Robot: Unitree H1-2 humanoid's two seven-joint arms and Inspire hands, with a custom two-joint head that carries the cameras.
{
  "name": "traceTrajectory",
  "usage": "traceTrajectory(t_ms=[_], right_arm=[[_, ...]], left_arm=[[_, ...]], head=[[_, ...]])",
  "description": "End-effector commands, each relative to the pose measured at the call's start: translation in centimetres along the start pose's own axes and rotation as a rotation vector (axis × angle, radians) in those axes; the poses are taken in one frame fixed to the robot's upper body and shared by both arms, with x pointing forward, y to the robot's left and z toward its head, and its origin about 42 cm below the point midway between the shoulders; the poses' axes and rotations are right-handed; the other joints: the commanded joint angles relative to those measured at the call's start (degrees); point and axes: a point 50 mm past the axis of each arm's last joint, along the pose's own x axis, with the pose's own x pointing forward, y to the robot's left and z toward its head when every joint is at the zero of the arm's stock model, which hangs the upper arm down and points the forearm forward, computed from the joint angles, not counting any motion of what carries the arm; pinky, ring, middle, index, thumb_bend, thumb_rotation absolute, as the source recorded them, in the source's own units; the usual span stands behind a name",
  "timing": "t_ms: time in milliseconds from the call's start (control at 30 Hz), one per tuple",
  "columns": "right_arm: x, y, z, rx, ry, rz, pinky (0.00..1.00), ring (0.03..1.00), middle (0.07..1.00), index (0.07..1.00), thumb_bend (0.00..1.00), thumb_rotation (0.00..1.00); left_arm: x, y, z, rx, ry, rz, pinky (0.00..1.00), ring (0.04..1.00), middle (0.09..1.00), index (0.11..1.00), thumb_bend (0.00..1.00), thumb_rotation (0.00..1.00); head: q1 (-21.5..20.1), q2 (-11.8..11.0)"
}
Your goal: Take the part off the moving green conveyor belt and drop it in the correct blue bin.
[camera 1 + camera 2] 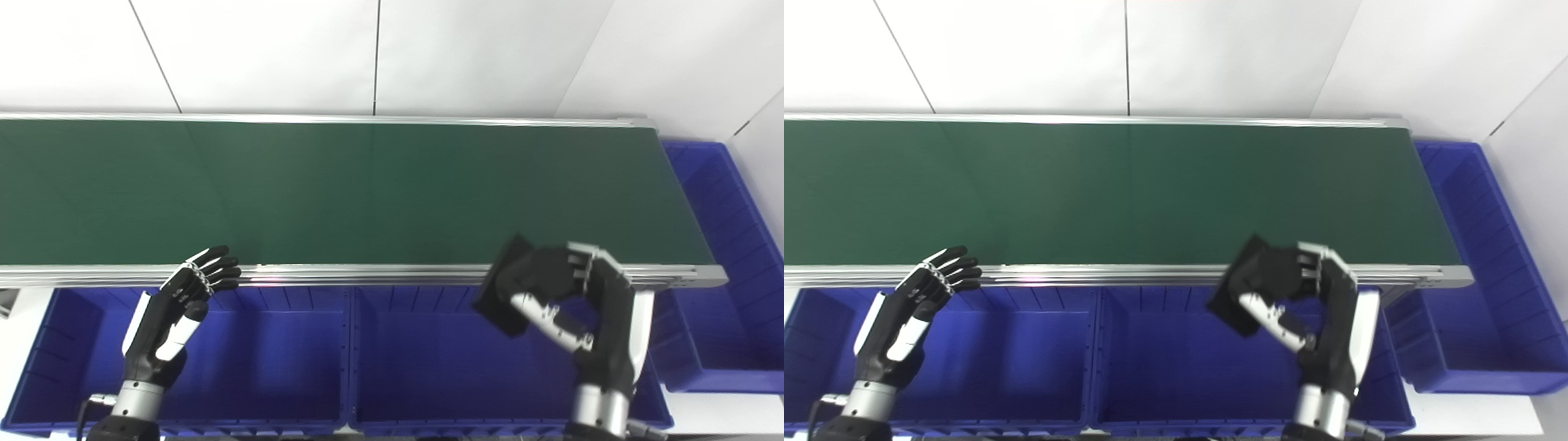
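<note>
A flat black square part (503, 288) hangs tilted over the near rail of the green conveyor belt (367, 190) and the back of the middle blue bin (422, 361). My right hand (576, 306) is shut on the black part, fingers over its top and thumb beneath. Over the left blue bin (263, 361), by the belt's near rail, my left hand (177, 306) is open and holds nothing. The belt surface carries no other part in view.
A third blue bin (729, 263) stands past the belt's right end, running back along the white wall. An aluminium rail (367, 275) borders the belt's near side. A divider between the two front bins (349, 361) runs front to back.
</note>
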Motion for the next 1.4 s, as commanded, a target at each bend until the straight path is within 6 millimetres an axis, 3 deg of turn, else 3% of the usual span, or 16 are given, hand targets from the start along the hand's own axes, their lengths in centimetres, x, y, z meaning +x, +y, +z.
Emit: traceTrajectory(t_ms=[0,300,667,967,1033,1067,1133,1367], right_arm=[[-0.4,0.2,-0.4,0.044,-0.065,-0.034,0.38,0.421,0.481,0.524,0.52,0.0],[-1.0,1.1,-5.4,0.011,0.074,-0.019,0.37,0.421,0.5,0.511,0.52,0.0],[0.0,1.9,-9.6,-0.022,0.177,0.014,0.38,0.425,0.498,0.511,0.52,0.0],[0.3,1.6,-10.1,-0.011,0.222,0.074,0.41,0.419,0.491,0.538,0.52,0.0],[0.2,1.2,-9.8,0.021,0.243,0.128,0.5,0.584,0.642,0.708,0.64,0.11],[0.1,1.1,-9.6,0.032,0.251,0.152,0.59,0.693,0.749,0.825,0.67,0.25],[0.1,0.8,-9.2,0.032,0.267,0.199,0.71,0.813,0.862,0.94,0.71,0.4],[0.2,0.0,-8.3,0.006,0.259,0.264,0.89,0.946,0.978,1.0,0.8,0.53]], left_arm=[[0.5,0.5,1.6,0.032,-0.075,-0.008,0.69,0.726,0.755,0.789,0.8,0.72],[0.1,-0.1,2.0,0.037,-0.082,-0.015,0.69,0.729,0.756,0.789,0.79,0.72],[-0.6,-1.0,2.7,0.047,-0.094,-0.016,0.69,0.725,0.755,0.788,0.8,0.74],[-1.1,-1.8,3.1,0.055,-0.095,-0.023,0.7,0.729,0.757,0.789,0.8,0.74],[-1.2,-2.0,3.2,0.054,-0.094,-0.022,0.7,0.729,0.757,0.788,0.81,0.74],[-1.2,-2.1,3.3,0.053,-0.093,-0.023,0.7,0.732,0.761,0.788,0.81,0.74],[-1.2,-2.2,3.4,0.051,-0.092,-0.024,0.7,0.734,0.762,0.789,0.81,0.74],[-1.3,-2.5,3.4,0.05,-0.093,-0.021,0.7,0.736,0.761,0.79,0.81,0.75]], head=[[0.12,-0.03],[1.37,-0.09],[3.48,0.38],[5.04,0.7],[5.1,0.65],[5.1,0.64],[5.06,0.69],[4.83,0.63]])
